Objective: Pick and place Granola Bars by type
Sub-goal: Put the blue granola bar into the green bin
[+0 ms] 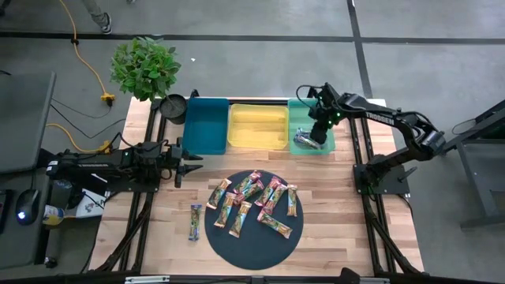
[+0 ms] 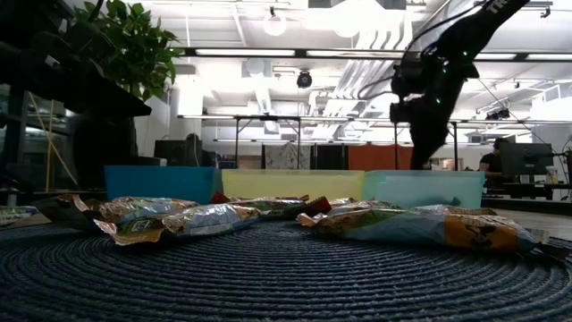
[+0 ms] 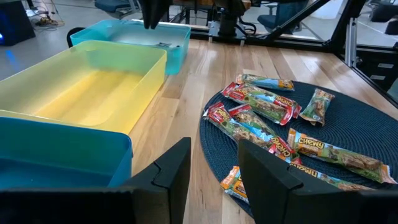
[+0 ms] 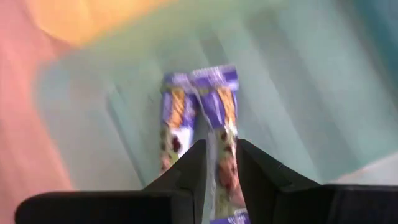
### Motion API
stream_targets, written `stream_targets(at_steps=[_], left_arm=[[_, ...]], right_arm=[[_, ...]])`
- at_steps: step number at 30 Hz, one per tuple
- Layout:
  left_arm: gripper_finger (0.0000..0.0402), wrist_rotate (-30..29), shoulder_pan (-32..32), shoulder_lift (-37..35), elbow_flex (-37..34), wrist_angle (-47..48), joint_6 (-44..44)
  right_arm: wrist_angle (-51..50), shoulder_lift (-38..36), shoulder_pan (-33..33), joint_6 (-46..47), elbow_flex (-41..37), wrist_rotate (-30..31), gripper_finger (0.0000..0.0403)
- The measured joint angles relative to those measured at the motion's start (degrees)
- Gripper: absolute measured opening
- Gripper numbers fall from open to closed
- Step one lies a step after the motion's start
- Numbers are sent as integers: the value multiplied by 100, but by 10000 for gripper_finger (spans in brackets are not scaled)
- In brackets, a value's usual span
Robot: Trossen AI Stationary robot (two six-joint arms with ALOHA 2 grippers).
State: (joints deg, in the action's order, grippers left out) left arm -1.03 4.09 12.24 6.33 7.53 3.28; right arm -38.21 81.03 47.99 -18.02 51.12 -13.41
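Observation:
Several granola bars [image 1: 254, 201] lie on a dark round mat [image 1: 252, 241], and one bar [image 1: 195, 221] rests on the wood to the mat's left. Blue [image 1: 207, 125], yellow [image 1: 258, 126] and green [image 1: 323, 118] trays stand in a row at the far side. My right gripper [image 4: 221, 144] hangs over the green tray, part open above a purple-wrapped bar [image 4: 217, 106]. A second purple bar [image 4: 175, 118] lies flat on the tray floor beside it. My left gripper [image 3: 214, 149] waits open at the table's left, near the blue tray, with nothing between its fingers. My right gripper holds nothing between its two fingers. The fingers slant steeply down from above and are above the bar, which shows past the fingertips. Whether its far end touches the tray floor, I cannot tell.
A potted plant [image 1: 144, 67] and a small black pot [image 1: 173, 106] stand at the far left corner. Bare wood shows between the trays and the mat. The black frame rails [image 1: 359, 150] run along both sides of the table.

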Motion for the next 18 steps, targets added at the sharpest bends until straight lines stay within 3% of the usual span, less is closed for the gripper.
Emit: stream_targets(at_steps=[3,6,10,14,18], left_arm=[[131,1,1,1,0,0,0],[131,1,1,1,0,0,1],[131,1,0,0,0,0,1],[131,0,-1,0,0,0,0],[131,1,1,-1,0,0,1]], right_arm=[[-143,0,0,55,441,-719,73],[-101,0,-103,360,860,-1947,73],[-88,-2,-716,474,1328,-2952,73],[-33,-2,-1678,448,1648,-3291,73],[152,-4,-2543,598,1835,-2618,73]])
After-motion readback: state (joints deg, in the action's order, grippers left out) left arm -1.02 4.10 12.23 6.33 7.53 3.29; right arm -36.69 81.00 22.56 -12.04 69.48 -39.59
